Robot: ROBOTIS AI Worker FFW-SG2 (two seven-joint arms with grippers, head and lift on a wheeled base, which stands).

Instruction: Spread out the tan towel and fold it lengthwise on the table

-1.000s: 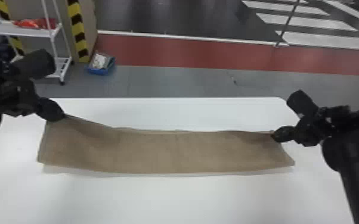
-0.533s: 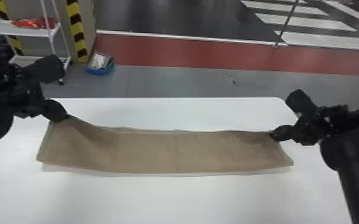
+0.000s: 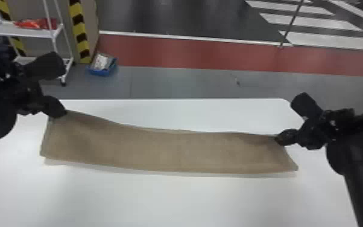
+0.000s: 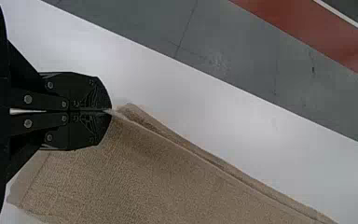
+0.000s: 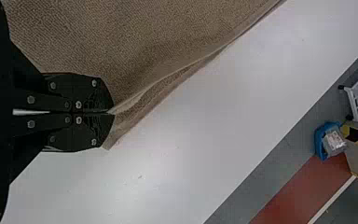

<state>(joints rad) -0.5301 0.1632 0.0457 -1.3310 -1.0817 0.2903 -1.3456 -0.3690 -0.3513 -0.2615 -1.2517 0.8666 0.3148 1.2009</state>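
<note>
- Since the earlier frame, left gripper has moved a little toward the far side of the table, and the left part of the tan towel went with it; right gripper stayed almost at the same place.
- Left gripper has its two fingers pressed together, pinching the towel at its far left corner.
- Right gripper is also closed, with the far right corner of the towel between its fingers.
- Tan towel is a long strip across the table, between both grippers (two layers can be seen along its far edge in the wrist views).
- On the floor beyond the table are a white wheeled rack and, near it, a blue container.
</note>
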